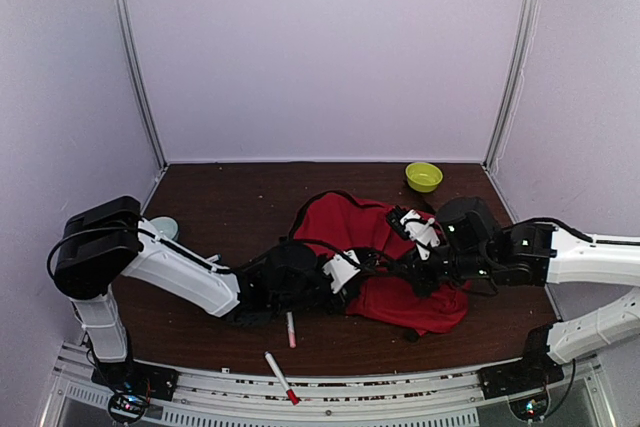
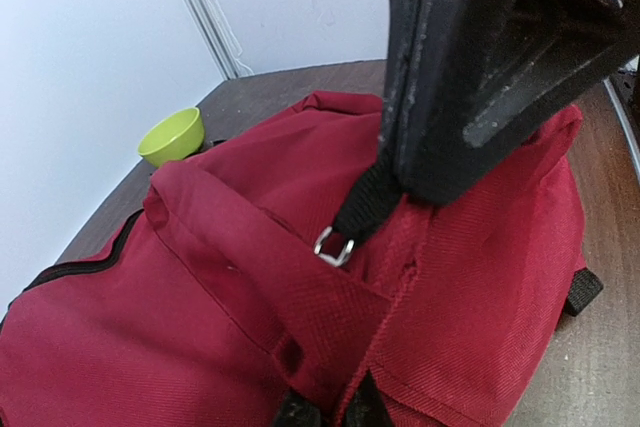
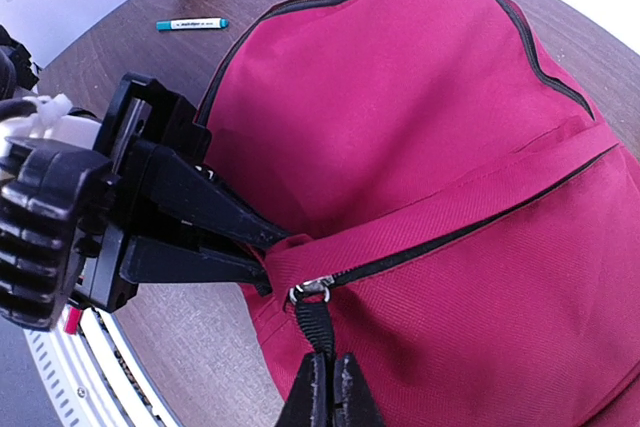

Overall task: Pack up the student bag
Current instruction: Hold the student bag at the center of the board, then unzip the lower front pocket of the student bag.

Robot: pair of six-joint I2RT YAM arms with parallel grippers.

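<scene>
Red student bag [image 1: 347, 219] lies right of table centre. Left gripper [image 2: 325, 410] is pinched shut on its fabric as a brace. Right gripper [image 3: 328, 387] clamps the black zipper pull [image 3: 314, 317], probably to unzip.

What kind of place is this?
Probably a robot test booth, not a home: plain pale walls with metal corner posts box in a dark brown table, and a white-and-black left arm and right arm are bolted to a metal rail at its near edge.
</scene>
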